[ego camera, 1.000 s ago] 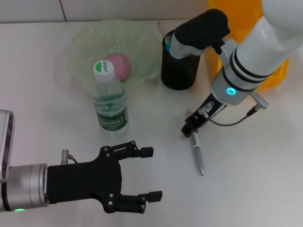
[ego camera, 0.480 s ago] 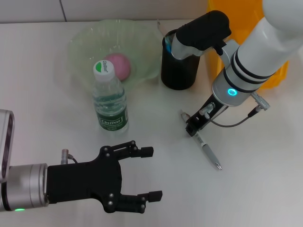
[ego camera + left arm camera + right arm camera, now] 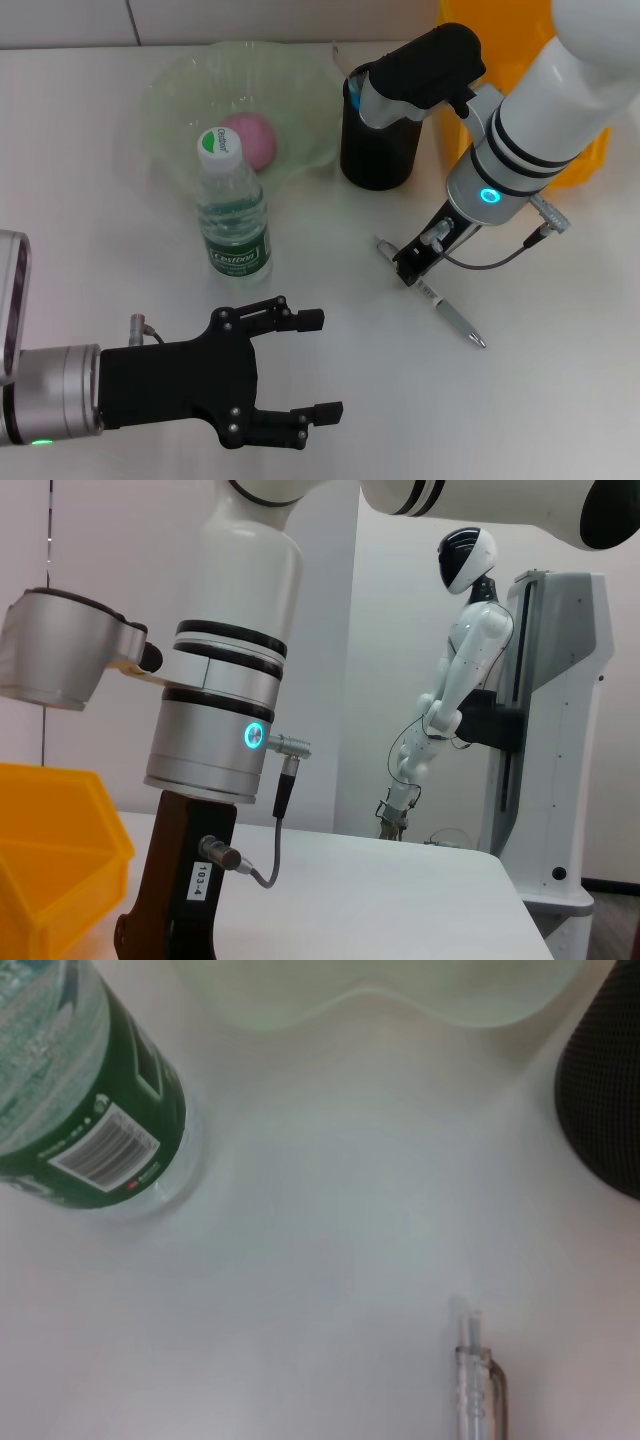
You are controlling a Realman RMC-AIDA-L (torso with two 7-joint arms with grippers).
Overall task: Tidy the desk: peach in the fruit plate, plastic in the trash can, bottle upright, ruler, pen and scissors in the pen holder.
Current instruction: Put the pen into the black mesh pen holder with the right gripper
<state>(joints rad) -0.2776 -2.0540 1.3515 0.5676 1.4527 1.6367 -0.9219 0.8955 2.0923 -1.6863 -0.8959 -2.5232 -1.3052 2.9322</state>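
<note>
My right gripper (image 3: 411, 268) is low over the table, right of centre, closing on the upper part of a clear pen (image 3: 446, 312). The pen slants down to the right, its tip near the table, and it also shows in the right wrist view as the pen (image 3: 477, 1380). The black pen holder (image 3: 378, 148) stands just behind, with something blue inside. A pink peach (image 3: 250, 138) lies in the green fruit plate (image 3: 180, 90). The bottle (image 3: 233, 208) stands upright in front of the plate. Ruler, scissors and plastic are not visible. My left gripper (image 3: 325, 365) rests open at the front left.
A yellow bin (image 3: 497, 25) stands at the back right behind my right arm and appears as the yellow bin (image 3: 55, 845) in the left wrist view. The bottle (image 3: 85, 1090) and pen holder (image 3: 608, 1100) flank bare table in the right wrist view.
The pen has swung in my right gripper, its tip moving right and up the head view. The gripper shifted slightly right. The left arm has not moved.
</note>
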